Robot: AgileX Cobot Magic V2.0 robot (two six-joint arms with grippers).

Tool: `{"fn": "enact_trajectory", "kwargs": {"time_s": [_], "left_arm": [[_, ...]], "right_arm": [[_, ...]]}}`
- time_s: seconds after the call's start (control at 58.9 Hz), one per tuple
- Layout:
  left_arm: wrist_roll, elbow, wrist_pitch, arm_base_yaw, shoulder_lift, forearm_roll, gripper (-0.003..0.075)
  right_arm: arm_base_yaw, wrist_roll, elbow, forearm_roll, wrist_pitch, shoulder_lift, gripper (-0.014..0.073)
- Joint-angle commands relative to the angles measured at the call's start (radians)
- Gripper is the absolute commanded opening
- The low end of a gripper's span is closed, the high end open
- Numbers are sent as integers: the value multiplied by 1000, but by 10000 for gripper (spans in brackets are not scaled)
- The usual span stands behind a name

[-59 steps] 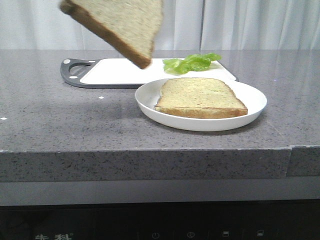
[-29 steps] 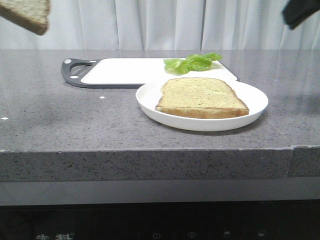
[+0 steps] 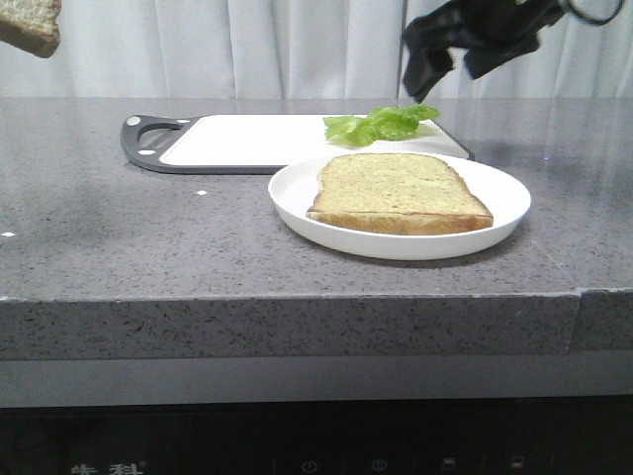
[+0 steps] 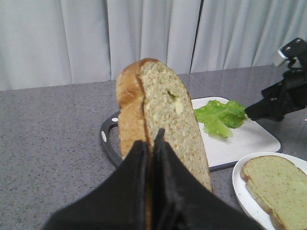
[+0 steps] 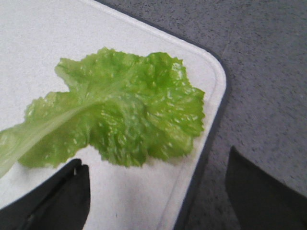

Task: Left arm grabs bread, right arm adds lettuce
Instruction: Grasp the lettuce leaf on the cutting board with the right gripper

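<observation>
The grey speckled stone counter (image 3: 119,247) carries a white cutting board (image 3: 247,139). The left gripper (image 4: 149,143) clamps the thick tan bread (image 4: 168,115) aloft at 10 o'clock, clearing access. The right gripper (image 5: 158,187), jaws wide, hovers above the ruffled green lettuce (image 5: 124,115) at 1 o'clock, positioned for pickup.

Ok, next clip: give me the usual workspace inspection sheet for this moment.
Surface: grey speckled counter, carrying a white cutting board and a white plate.
Job's things: bread held up in the air; lettuce lying on the cutting board.
Clutter: a second slice on the plate.
Grippers: left gripper shut on the bread; right gripper open above the lettuce, not touching it.
Cables: a dark one by the right arm.
Surroundings: pale curtain behind.
</observation>
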Motion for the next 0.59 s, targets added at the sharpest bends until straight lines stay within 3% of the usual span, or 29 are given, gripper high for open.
{"fn": "enact_trajectory", "kwargs": {"time_s": [0.0,0.119,0.187,0.391,0.509,0.577], "left_arm": [[0,-29,-98,2,-5,-5,-21],[0,-29,-98,2,-5,-5,-21],[0,-29,-98,2,-5,-5,-21],[0,-29,-98,2,-5,-8,-21],[-2,-29,-98,2,-5,-13,-21],[-4,-29,-98,2,-5,-15,-21]], "right_arm": [[3,-11,-116,-7,-23,20,590],[5,-11,-197,-7,20,87,585],[5,-11,-220,-7,35,105,533],[5,-11,-231,-7,28,117,113],[5,-11,-231,-6,34,112,-48],[5,-11,-231,-6,43,105,-70]]}}
